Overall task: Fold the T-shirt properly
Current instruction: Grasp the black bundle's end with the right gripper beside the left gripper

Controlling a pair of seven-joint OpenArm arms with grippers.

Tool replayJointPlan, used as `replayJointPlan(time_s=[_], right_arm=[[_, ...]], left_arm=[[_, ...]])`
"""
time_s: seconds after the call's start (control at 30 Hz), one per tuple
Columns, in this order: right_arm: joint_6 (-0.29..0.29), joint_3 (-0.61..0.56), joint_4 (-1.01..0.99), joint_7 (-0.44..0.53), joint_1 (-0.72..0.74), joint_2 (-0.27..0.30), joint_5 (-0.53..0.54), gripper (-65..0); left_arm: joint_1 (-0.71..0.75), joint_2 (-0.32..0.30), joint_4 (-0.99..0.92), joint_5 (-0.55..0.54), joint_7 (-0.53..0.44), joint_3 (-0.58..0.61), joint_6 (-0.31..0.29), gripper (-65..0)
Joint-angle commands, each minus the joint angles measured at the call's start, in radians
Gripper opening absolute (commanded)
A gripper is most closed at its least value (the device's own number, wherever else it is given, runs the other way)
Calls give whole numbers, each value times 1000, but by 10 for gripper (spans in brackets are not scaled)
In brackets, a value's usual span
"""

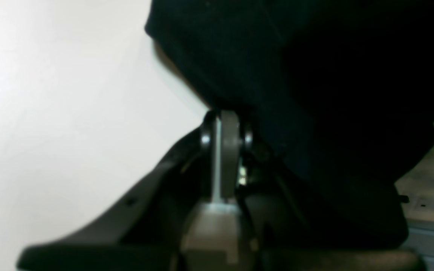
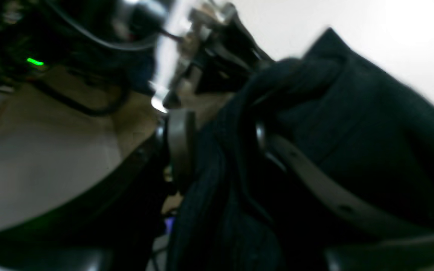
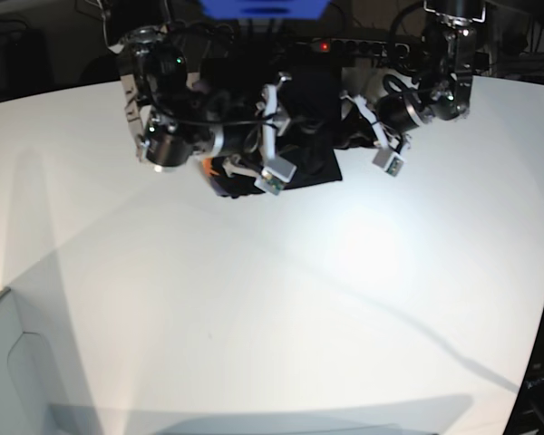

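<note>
The black T-shirt hangs bunched between my two grippers at the table's far edge, with an orange bit showing at its left. My left gripper is shut, its tips pinched on a fold of the T-shirt, which fills the upper right of the left wrist view. In the right wrist view my right gripper has its jaws apart. Thick folds of the T-shirt lie between the fingers and drape over the right one. That view is blurred.
The white table spreads in front of both arms. Cables and a power strip run along the back edge behind the arms. A pale panel stands at the table's near left corner.
</note>
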Motion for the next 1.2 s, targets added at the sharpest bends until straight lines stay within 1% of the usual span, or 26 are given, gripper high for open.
replayJointPlan(time_s=[0.0,0.2,0.3,0.37,0.53,0.87,0.93,1.07,1.17], right_arm=[[-5,-12,8,17,17,-12,7,-435],[-8,-129,-1,17,37,-18,-108,-431],[-8,-160,-1,22,35,-30,-148,-386],[-8,-163,-1,40,32,-32,-148,-360],[-8,-161,0,45,39,-32,-147,-308],[-6,-158,71,43,35,-33,-142,-305],[-6,-158,79,43,35,-33,-141,-305],[-5,-158,88,42,34,-33,-141,-306],[-5,-158,94,42,37,-33,-122,-306]], left_arm=[[25,-10,-19,143,148,10,44,-610],[22,-12,-24,143,148,10,44,-610],[22,-12,-22,143,148,10,44,-610],[22,-12,-22,143,148,9,44,-610],[22,-12,-24,143,148,9,44,-610],[21,-12,-29,143,148,5,44,-610],[21,-12,-27,169,148,5,44,-610],[21,1,-19,284,148,7,44,-610],[21,28,-19,339,148,2,44,-610]])
